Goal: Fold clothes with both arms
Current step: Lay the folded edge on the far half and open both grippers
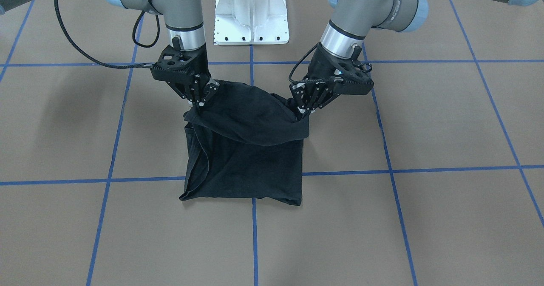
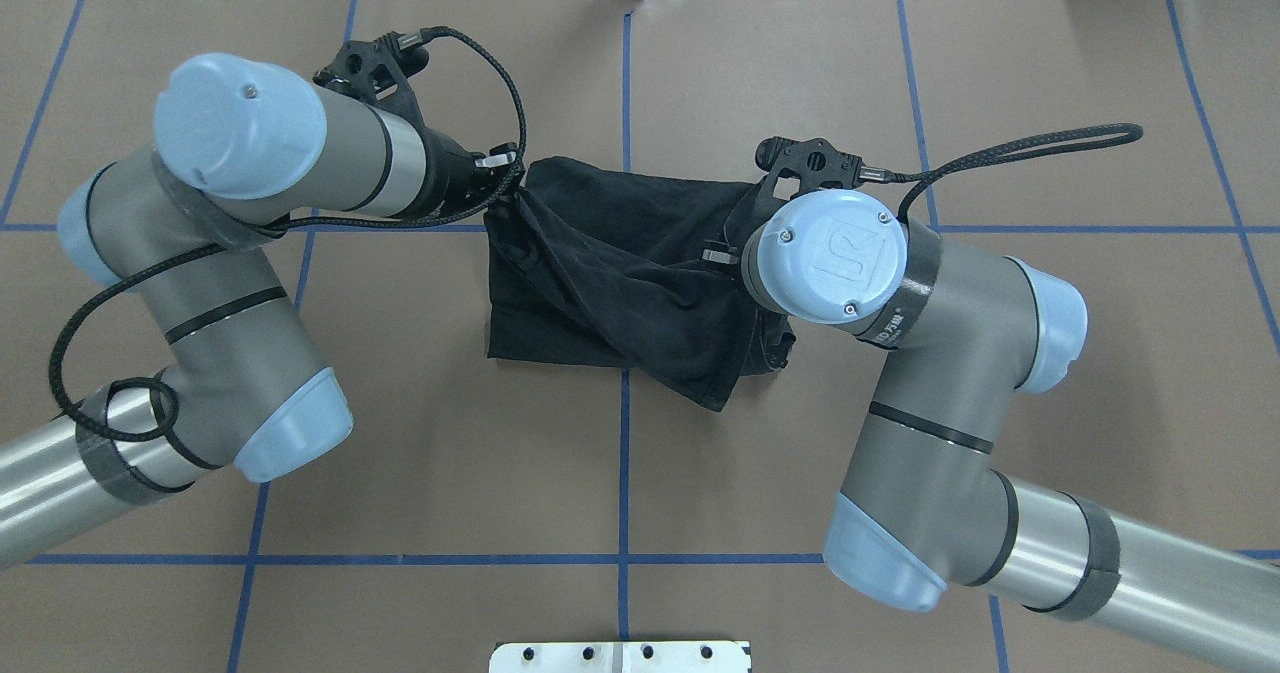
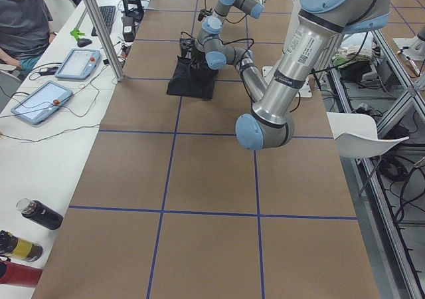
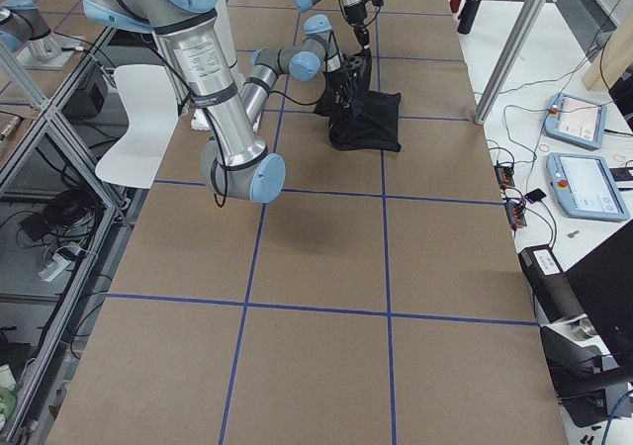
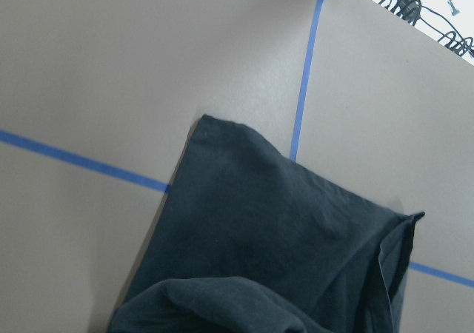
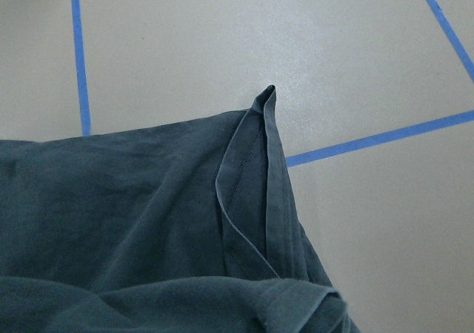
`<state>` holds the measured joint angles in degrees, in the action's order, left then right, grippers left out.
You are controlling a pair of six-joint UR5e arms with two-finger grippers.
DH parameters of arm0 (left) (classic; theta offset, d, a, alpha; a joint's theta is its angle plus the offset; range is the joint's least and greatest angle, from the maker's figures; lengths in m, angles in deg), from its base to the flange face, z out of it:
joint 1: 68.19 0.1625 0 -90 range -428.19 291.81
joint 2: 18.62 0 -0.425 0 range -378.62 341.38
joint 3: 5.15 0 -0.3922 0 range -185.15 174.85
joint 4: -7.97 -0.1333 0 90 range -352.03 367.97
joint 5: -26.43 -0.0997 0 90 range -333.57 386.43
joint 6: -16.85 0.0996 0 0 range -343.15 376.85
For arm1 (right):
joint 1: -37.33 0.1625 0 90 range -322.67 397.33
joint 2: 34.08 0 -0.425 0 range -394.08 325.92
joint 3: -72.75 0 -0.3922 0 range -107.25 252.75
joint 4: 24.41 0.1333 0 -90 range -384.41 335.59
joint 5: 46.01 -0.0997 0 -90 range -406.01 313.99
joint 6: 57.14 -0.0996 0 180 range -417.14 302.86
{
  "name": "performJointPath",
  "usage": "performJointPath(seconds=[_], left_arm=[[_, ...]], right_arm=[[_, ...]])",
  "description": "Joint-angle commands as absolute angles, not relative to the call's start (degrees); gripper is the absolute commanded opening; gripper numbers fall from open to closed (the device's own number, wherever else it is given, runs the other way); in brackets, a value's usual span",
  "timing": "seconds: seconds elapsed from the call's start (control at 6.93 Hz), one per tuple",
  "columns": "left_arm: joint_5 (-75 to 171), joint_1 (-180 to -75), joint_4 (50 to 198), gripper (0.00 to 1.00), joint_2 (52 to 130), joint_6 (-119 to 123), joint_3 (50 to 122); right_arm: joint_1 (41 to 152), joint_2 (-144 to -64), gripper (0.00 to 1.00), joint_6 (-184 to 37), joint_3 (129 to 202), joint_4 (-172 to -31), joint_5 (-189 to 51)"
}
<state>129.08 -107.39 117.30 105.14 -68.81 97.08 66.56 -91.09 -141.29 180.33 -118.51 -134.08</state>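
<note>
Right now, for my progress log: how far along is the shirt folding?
Done: the shirt looks already narrowed to a strip, its far end flat on the table. In hand: the left tool and right tool pinch the corners nearest the robot, raised. Left: probably lay that edge over the far end and release.

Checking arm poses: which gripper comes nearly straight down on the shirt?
The right gripper: its wrist stands nearly upright over the black T-shirt, while the left gripper leans in at a clear slant.
</note>
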Motion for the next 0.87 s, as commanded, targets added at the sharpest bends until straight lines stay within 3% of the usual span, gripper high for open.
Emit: performJointPath(seconds=[0.0, 0.29, 0.58, 0.72], left_arm=[[128.91, -108.8, 117.57, 0.0, 108.46, -66.3, 90.51], [128.47, -108.8, 117.92, 0.0, 113.97, -64.54, 80.34], [128.47, -108.8, 118.97, 0.0, 115.06, -62.16, 76.17], [128.47, -108.8, 123.24, 0.0, 117.32, -62.25, 70.67]], right_arm=[[68.17, -90.15, 0.0, -140.72, 173.94, -113.2, -134.08], [69.23, -86.3, 0.0, -140.55, 165.43, -108.89, -134.08], [70.63, -84.18, 0.0, -138.89, 160.66, -106.85, -134.16], [71.33, -83.83, 0.0, -138.36, 158.73, -105.02, -134.25]])
